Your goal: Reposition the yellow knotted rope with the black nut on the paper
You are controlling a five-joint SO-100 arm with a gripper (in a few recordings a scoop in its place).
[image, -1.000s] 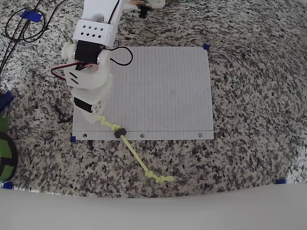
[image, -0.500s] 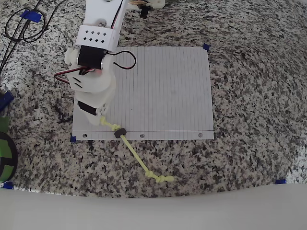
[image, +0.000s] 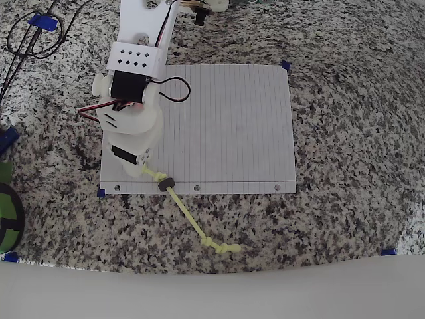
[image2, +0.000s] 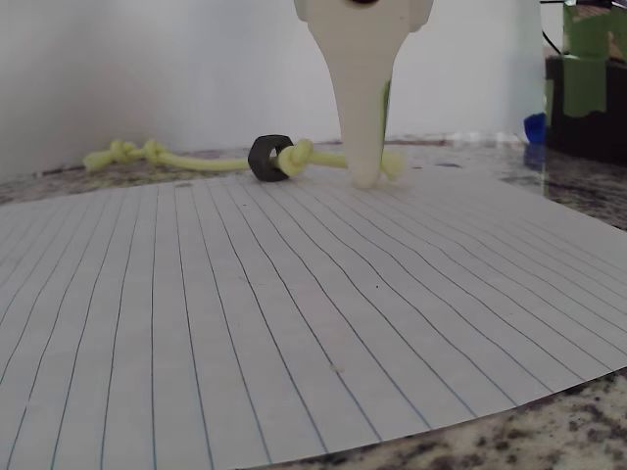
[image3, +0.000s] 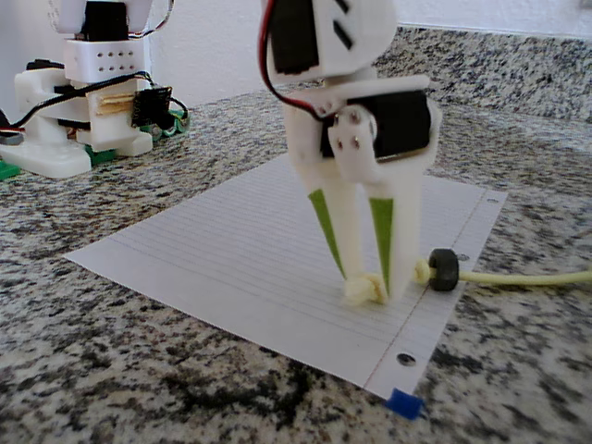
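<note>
Since the fingers (image3: 366,282) are already down on the paper (image: 226,126), nearly closed around the end knot of the yellow knotted rope (image3: 365,290), the trick now is just finishing the pinch cleanly. From the fixed view the knot sits right between the two tips, which look to be touching or almost touching it, so I'd call it a light grip at best, not a firm one yet. The black nut (image3: 443,269) sits just beside the fingers on the rope, right at the punched edge of the sheet, and the rest of the cord trails off away from the fingers onto the granite tabletop (image: 345,199), ending in the far knot.

My take: squeeze fully before lifting, then drag low and slow toward the middle of the sheet so the nut doesn't slide off or snag the paper edge.

No brand names, labels or readable writing anywhere, only the grey ruling.
</note>
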